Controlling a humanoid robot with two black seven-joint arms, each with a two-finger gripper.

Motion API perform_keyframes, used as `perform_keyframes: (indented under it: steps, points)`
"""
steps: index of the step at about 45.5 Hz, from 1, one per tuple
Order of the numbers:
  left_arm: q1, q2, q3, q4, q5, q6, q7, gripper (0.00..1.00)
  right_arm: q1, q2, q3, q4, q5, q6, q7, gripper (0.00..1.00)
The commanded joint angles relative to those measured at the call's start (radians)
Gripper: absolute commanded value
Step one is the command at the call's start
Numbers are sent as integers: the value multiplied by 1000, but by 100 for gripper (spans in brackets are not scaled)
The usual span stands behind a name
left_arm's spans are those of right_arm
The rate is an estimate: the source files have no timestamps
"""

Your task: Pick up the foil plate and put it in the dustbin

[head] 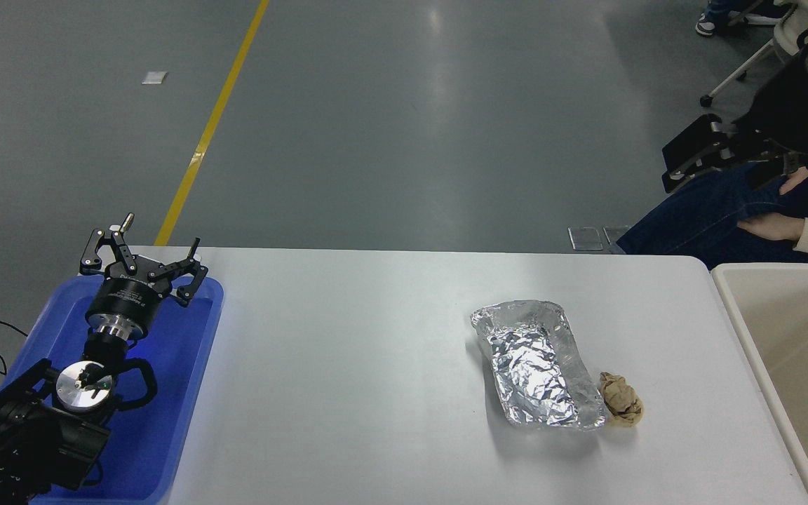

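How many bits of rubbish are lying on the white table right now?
2. The foil plate lies right of the table's middle, and a small crumpled brown paper ball sits against its near right corner. Nothing seems hidden behind them.
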Motion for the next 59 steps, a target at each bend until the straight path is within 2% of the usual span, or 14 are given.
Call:
perform_keyframes:
  steps: [1, 37, 56, 59]
  points:
    - [0, 0, 0, 0, 0, 0, 0, 100, -5, 1, 1, 0, 0, 0, 0, 100]
    - [0, 0, 0, 0, 0, 0, 0, 100, -89, 9, 16, 0, 2, 0, 0, 100]
    - [0, 0, 0, 0, 0, 0, 0, 100, -378, 22, 177, -40, -9, 0, -3, 100]
    - [-1, 0, 0, 0, 0, 0, 0, 100, -410, 38, 190, -40, -12, -41, -3, 100]
